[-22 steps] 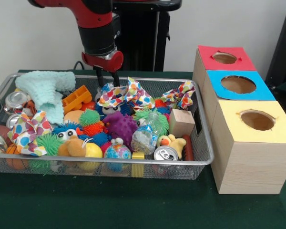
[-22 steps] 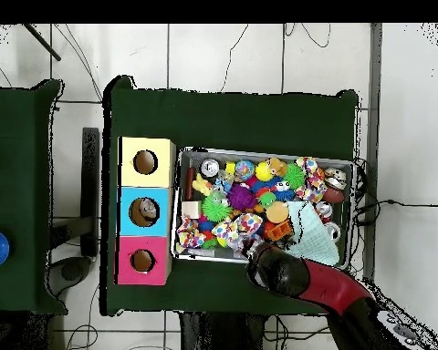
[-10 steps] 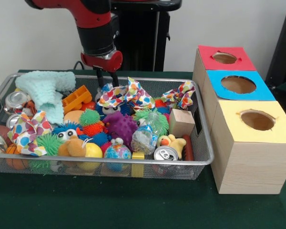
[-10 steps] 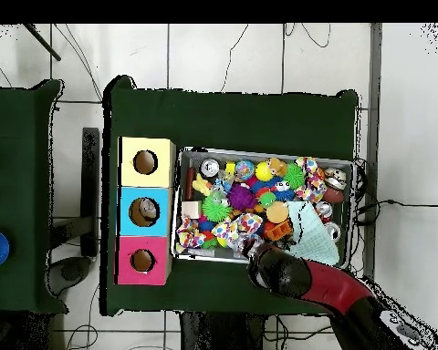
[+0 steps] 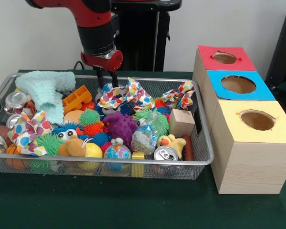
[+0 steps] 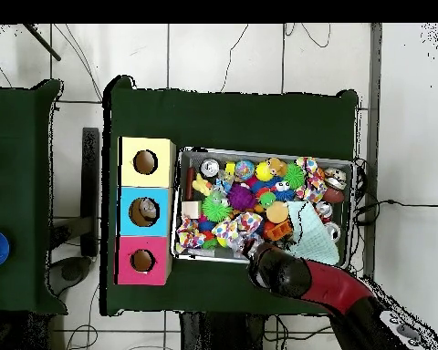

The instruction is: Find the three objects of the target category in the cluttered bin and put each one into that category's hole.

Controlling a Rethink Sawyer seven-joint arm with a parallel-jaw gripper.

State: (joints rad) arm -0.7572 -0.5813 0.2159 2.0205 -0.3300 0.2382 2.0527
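At the upper left of the front view, you see the red and black arm [image 5: 93, 28] come down to the back of the wire bin [image 5: 206, 155]. Its jaws end in two thin black prongs, with the gripper [image 5: 107, 79] right at the edge of a spotted cloth [image 5: 125, 94]. The prongs stand a little apart, but you cannot tell if the jaws are pinching the cloth or are loose, because the cloth hides the tips.

The bin sits on the green worktop [image 5: 109, 205] and is full of toys. A second spotted cloth [image 5: 180, 95] lies at the back right corner of the bin. A third spotted cloth [image 5: 26, 132] lies at the left side, near the front. Between them you see a pale green fuzzy cloth [image 5: 45, 90], an orange toy truck [image 5: 76, 98], a purple spiky ball [image 5: 120, 125], a wooden block [image 5: 181, 122], a yellow duck [image 5: 174, 143] and a drink can [image 5: 165, 153].

On the right of the front view, just beside the bin, stand three wooden boxes in a row, each with a round hole on top. The red box [image 5: 224, 58] is at the back, the blue box [image 5: 237, 85] is in the middle, and the yellow box [image 5: 257, 121] is in front.

In the overhead view, the arm [image 6: 305, 278] covers the bottom edge of the bin [image 6: 264, 153], right by the spotted cloth [image 6: 241, 225].
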